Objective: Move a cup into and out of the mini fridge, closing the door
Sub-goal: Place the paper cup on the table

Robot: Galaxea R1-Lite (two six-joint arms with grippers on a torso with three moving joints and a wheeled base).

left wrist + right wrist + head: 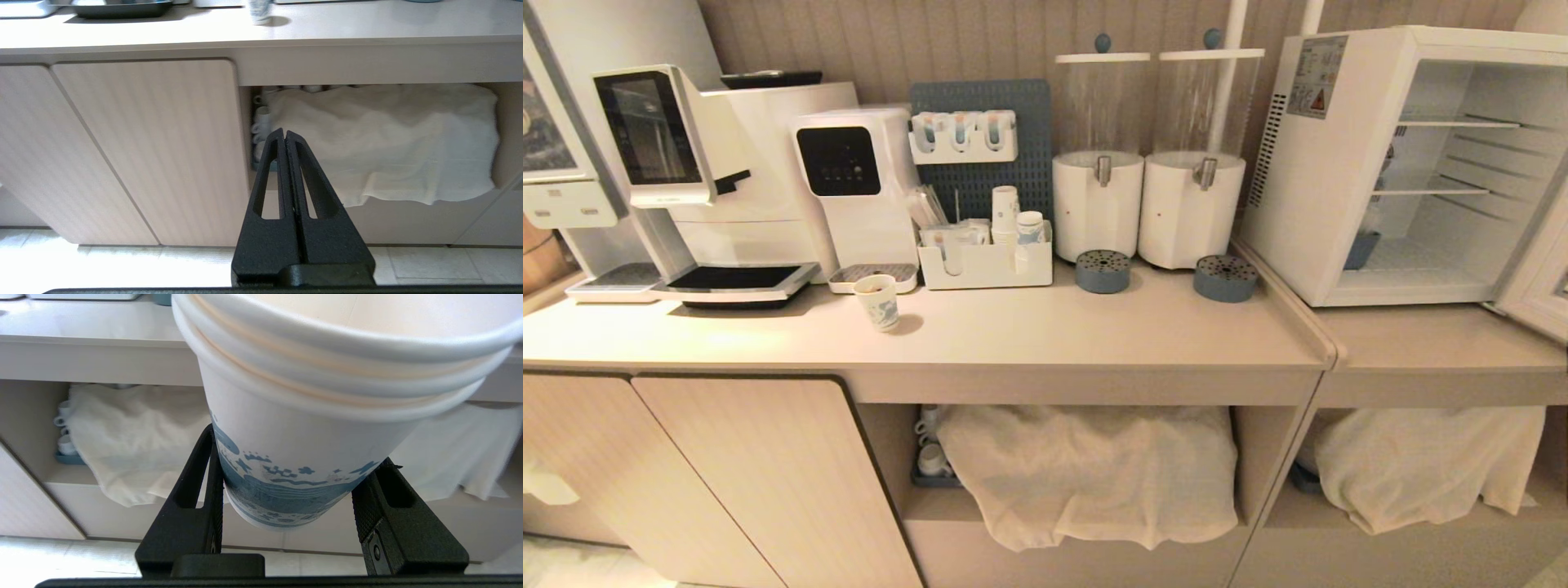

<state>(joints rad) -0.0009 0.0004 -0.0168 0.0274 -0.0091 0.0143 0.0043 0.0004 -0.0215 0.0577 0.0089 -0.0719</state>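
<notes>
Head view opens on the long beige counter (1094,335), smooth and matte, running wall to wall. At its right end sits the mini fridge (1339,188), a white box with its interior exposed: 2 wire shelves, a vented side and a warning sticker (1316,77) whose print is too small to read. The door (1539,278) swings out to the right and is cut off by the frame edge, so no lettering on it can be made out. At the left, a white coffee machine (686,163) with a dark screen. Next, 2 tall clear dispensers (1156,155) on white cylinder bases, and a blue-grey pegboard (984,163) behind a white organizer (984,261) holding stacked paper cups (1005,212). Under the counter, rumpled white cloths (1094,474) drape over the shelves, half hiding some small mugs. A patterned paper cup (876,300) with brownish contents stands alone near the drip tray.

Neither arm shows here. Right wrist view: the right gripper (286,486) hangs below counter height, black textured fingers clamped on the lower part of the cup (294,457), white paper with blue print; 3 rims show, so it looks tripled. Left wrist view: the left gripper (285,136) is empty, its tapered fingers pressed fully together, facing the cabinet fronts.
</notes>
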